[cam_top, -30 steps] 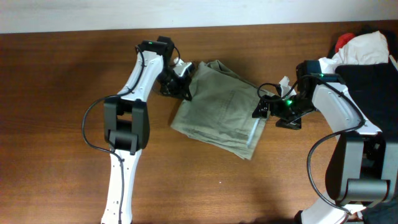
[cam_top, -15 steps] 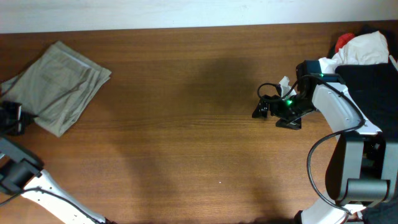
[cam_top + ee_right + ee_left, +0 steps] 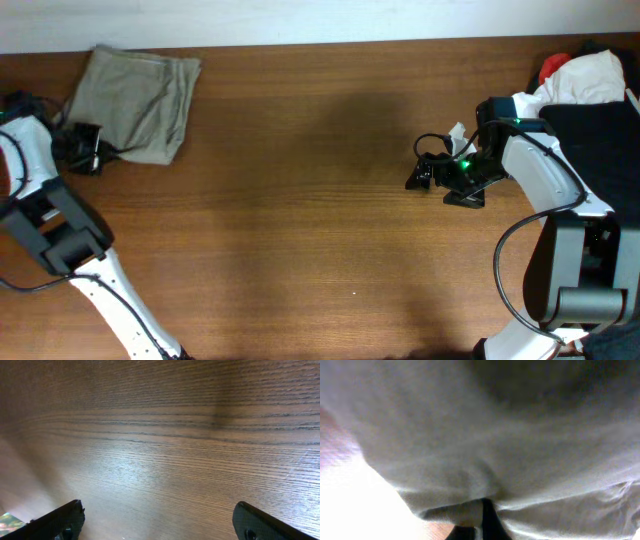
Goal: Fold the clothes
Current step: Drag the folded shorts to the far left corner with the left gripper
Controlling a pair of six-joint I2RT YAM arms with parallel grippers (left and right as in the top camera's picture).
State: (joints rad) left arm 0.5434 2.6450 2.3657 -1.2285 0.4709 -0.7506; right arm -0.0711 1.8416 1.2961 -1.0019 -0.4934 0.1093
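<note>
**Overhead view: khaki garment folded at upper left**

The khaki garment lies folded on the brown worktop in the upper left of the frame, close to the worktop's far edge. The left gripper touches its lower left corner. In the left wrist view grey-green cloth fills the frame (only a dark sliver of a finger shows at the bottom edge), so I cannot tell whether those fingers are clamped. The right gripper sits low over the worktop at centre right, its fingers spread wide apart. A heap of clothes, white, red and black, lies in the upper right corner.
</note>
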